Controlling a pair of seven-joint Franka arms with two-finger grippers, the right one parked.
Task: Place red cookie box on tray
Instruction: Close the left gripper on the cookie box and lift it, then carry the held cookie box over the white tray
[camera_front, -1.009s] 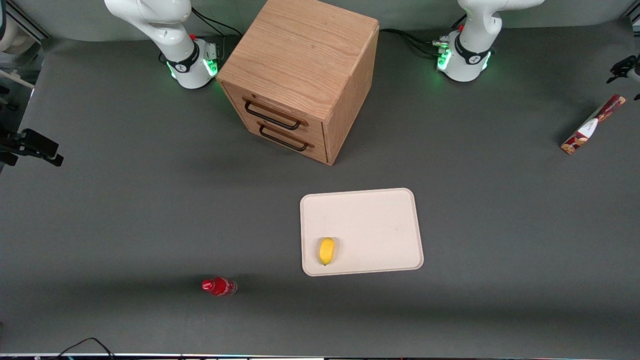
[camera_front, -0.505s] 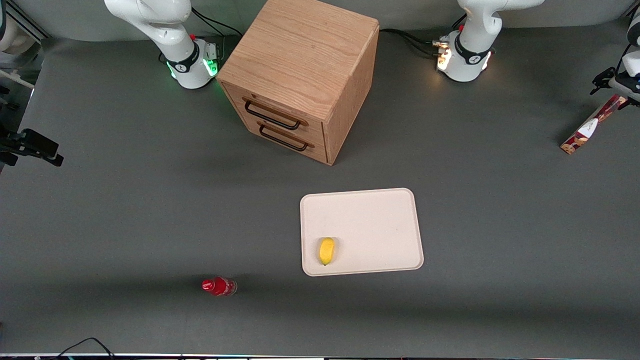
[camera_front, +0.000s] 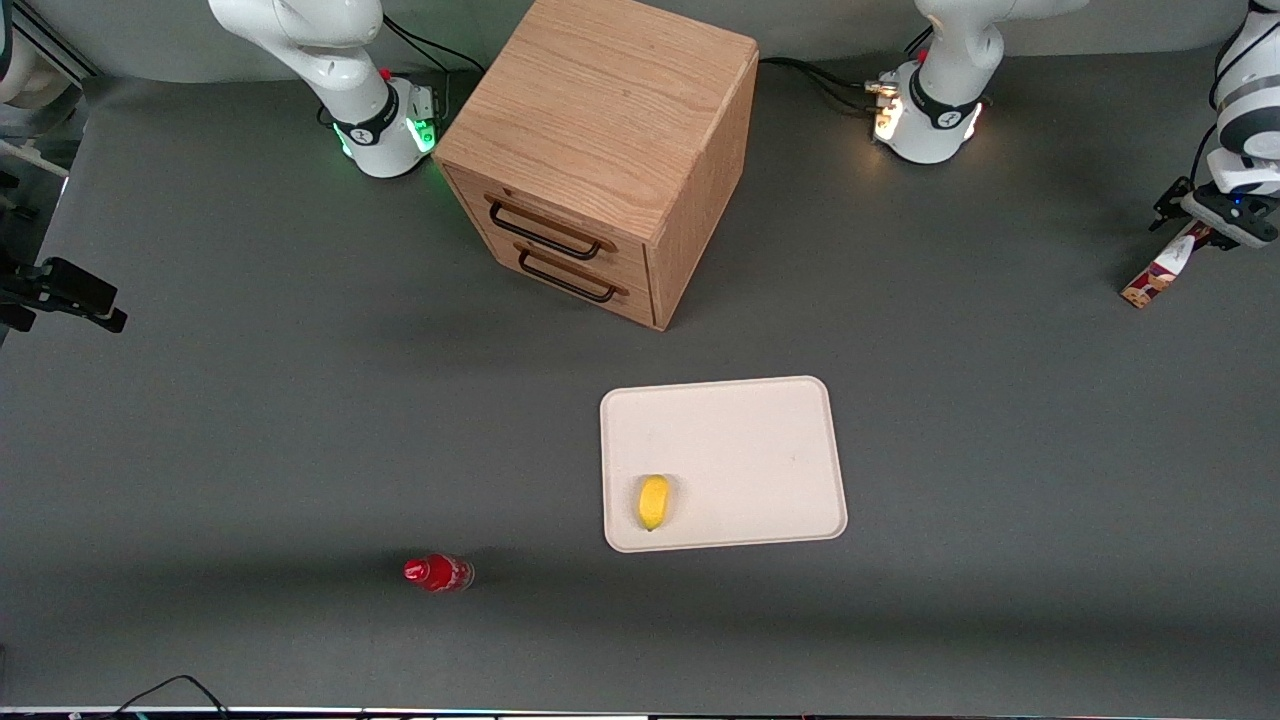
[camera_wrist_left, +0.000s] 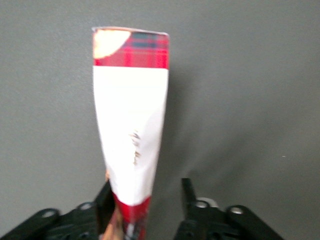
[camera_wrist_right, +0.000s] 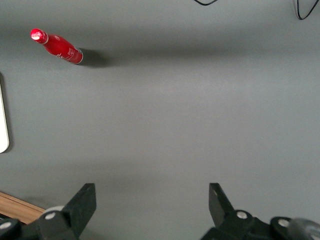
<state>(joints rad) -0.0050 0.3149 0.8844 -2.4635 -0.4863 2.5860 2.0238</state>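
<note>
Grey matte table (camera_front: 300, 420); wooden drawer cabinet (camera_front: 600, 150) as landmark, with the tray (camera_front: 740, 440) nearer the front camera than it, carrying a yellow fruit (camera_front: 653, 501); a small red bottle (camera_front: 437, 573) lies nearer the camera again. Red cookie box (camera_front: 1160, 270) lies on the table far toward the working arm's end from the cabinet, well apart from the tray; tartan end and white patch show, its script unreadable. Gripper (camera_wrist_left: 145, 200) hangs over the box's end with fingers spread, one finger (camera_wrist_left: 104, 202) just beside the carton; that end is partly hidden.
</note>
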